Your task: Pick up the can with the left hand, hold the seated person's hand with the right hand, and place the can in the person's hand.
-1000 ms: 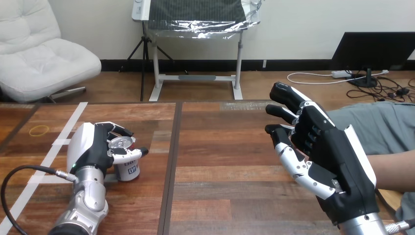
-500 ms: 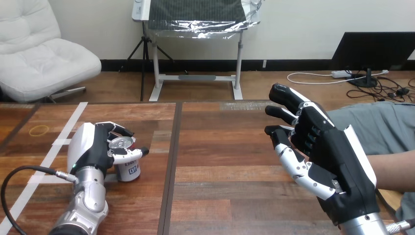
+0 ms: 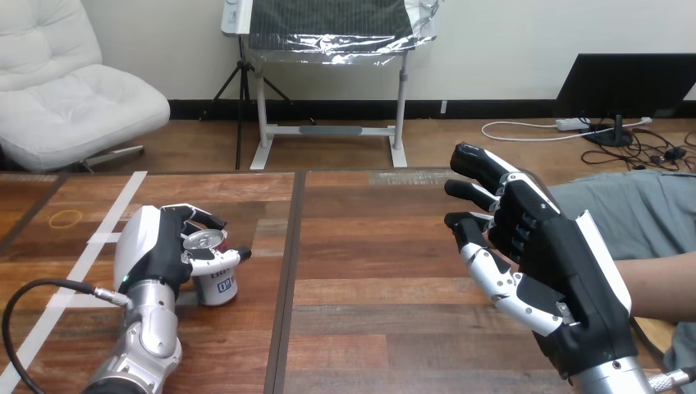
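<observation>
The can, white with a silver top, sits toward the tabletop's left edge, gripped by the robot's left hand. The fingers curl over the can's far side and the thumb presses across its near side, so the can is clasped between them. The silver left forearm runs back to the view's bottom edge. Near the tabletop's right edge, the right hand is raised with its palm facing left, fingers spread and loosely bent, closed on nothing. The person's forearm lies just behind it. Their hand is hidden, so contact cannot be told.
</observation>
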You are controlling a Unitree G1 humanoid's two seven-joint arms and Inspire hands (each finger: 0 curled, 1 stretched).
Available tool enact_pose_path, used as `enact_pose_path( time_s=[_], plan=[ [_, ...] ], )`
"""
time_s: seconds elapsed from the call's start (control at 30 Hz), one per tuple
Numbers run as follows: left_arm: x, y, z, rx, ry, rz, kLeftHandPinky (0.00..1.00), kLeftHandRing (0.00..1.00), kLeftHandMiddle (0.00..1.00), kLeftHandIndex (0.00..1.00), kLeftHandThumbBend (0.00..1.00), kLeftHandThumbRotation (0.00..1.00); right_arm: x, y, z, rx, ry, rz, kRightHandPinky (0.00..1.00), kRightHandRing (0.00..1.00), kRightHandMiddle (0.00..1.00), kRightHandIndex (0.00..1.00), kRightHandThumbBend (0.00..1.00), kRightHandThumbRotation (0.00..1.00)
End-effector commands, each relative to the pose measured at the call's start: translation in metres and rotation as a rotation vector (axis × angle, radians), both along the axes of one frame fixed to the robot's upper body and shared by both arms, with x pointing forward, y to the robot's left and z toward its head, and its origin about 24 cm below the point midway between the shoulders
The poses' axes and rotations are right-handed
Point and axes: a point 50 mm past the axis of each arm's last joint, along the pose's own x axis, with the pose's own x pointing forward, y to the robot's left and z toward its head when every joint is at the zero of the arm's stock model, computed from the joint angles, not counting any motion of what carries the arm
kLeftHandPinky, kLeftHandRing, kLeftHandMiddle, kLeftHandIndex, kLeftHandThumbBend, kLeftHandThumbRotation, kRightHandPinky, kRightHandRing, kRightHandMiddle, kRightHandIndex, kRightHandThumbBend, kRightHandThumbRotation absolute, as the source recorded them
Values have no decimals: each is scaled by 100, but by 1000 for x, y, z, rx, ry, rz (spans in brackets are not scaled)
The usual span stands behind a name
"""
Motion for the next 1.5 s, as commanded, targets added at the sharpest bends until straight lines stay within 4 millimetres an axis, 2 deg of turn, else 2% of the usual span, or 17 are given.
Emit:
enact_pose_path(
  time_s=[0.0, 1.03, 1.47],
  plan=[
    [7, -4, 10, 22, -48, -34, 38, 43, 49, 53, 66, 0, 4, 1, 19, 7, -88, 3, 74, 85, 89, 87, 25, 2],
    [13, -11, 19, 171, -72, -145, 36, 41, 47, 52, 68, 0, 6, 4, 20, 10, -85, 8, 75, 85, 88, 86, 26, 4],
    [14, -12, 21, 175, -73, -160, 37, 42, 48, 53, 68, 0, 6, 5, 20, 17, -87, 4, 75, 85, 88, 86, 26, 4]
  ],
)
